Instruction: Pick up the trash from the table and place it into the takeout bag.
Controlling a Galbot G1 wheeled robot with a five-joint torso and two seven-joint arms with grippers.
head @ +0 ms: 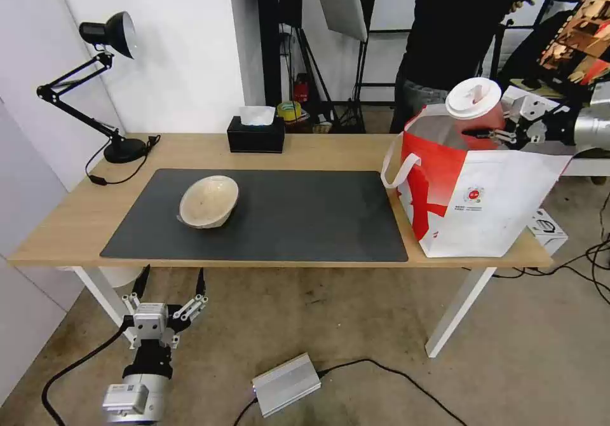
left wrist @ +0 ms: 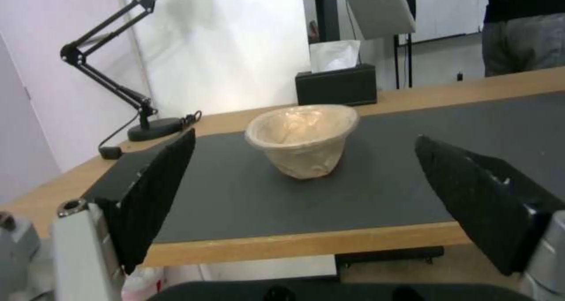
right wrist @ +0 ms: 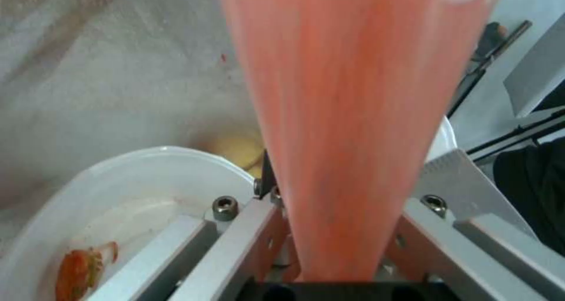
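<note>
- Orange-red cup [head: 481, 116] w/ white lid [head: 473, 98]: long axis tilted, lid end up and leaning toward the robot's left, body running back to the right tool [head: 492, 135]. It sits at the mouth of the takeout bag [head: 483, 203], lid above the rim.
- Right tool is pinching the cup: in the right wrist view the orange cup wall [right wrist: 353, 129] runs between the two metal fingers [right wrist: 247, 230], both pressed against its sides.
- Takeout bag stands upright on the surface [head: 76, 216] at its right end, directly under the right tool; white/red sides, round red logo [head: 473, 195] facing the robot, white loop handle [head: 397, 170] hanging on its left side.
- Inside the bag, below the right tool: large white bowl [right wrist: 147, 195] w/ red scraps [right wrist: 79, 270] on its bottom; foil lining [right wrist: 106, 71] behind it.
- Beige bowl [head: 208, 201] on the dark grey mat [head: 305, 216], well apart from the bag, ahead of the left tool [head: 170, 289]. Upright on its base, opening facing up; no visible contents.
- Left tool is held in front of the surface's near edge, fingers [left wrist: 156, 190] spread wide, touching nothing; in the left wrist view the beige bowl shows between the two pads, farther off.
- Black tissue box [head: 256, 135] and desk lamp [head: 105, 76] at the far edge, beyond the beige bowl.
</note>
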